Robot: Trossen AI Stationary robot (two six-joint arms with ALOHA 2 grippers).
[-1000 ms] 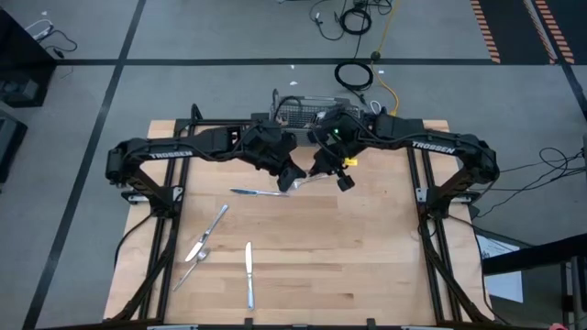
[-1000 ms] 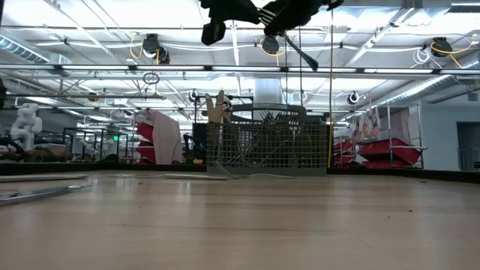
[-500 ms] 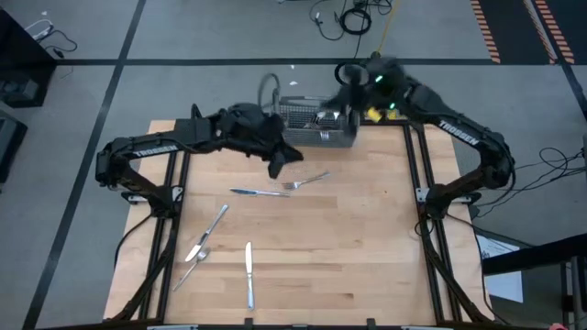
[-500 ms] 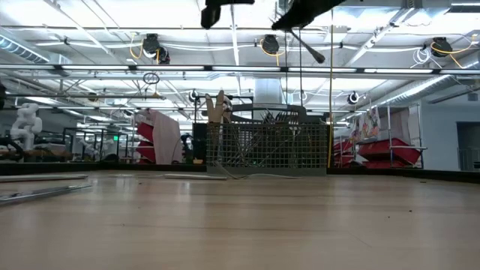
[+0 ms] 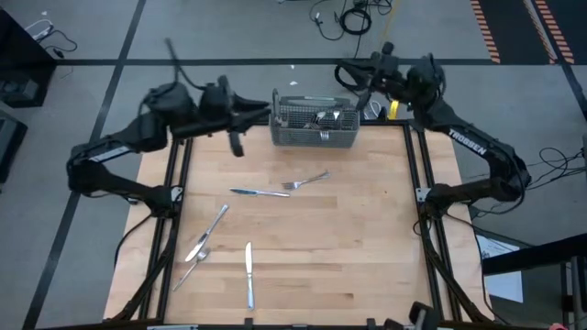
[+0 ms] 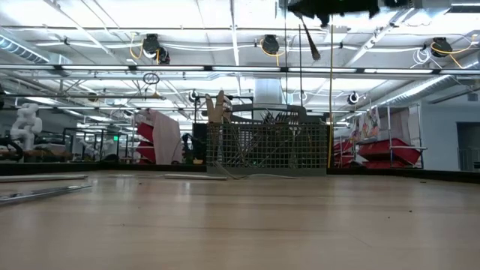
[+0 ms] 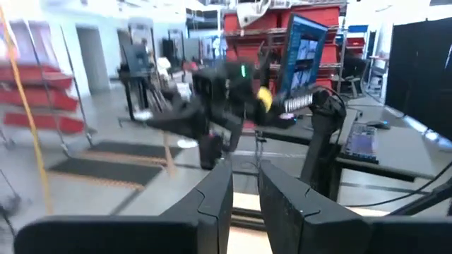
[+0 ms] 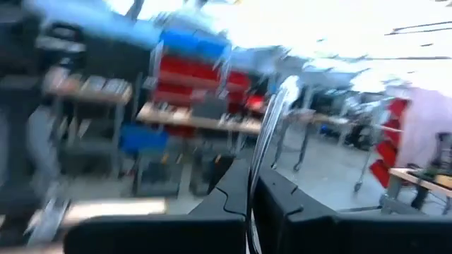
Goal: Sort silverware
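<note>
Because the job is to sort the silverware, the right end effector (image 8: 251, 169) is pinched tight on one thin shiny piece of silverware (image 8: 272, 120). It holds this piece high in the air, just past the far right corner of the wire basket (image 5: 316, 137). The piece sticks out from between the fingers, so its long side runs the same way as they point. It may be a spoon or a fork, but the blur makes that hard to tell.

The basket sits at the far edge of the surface (image 5: 367, 257), likely so both arms can reach it. More silverware stands inside it.

The left end effector (image 7: 244, 173) is up in the air over the far edge of the surface, just left of the basket. Its fingers have only a small gap and hold nothing, so this arm looks to be waiting.

Five pieces lie flat on the surface.
- The fork (image 5: 307, 181) is near the middle, with its prongs toward the left arm's side.
- The middle knife (image 5: 259, 192) is just beside the fork and lies almost side to side.
- The slanted knife (image 5: 213, 229) and a smaller piece (image 5: 193, 264) lie at a slant near the front left.
- The front knife (image 5: 249, 273) lies front to back.
</note>
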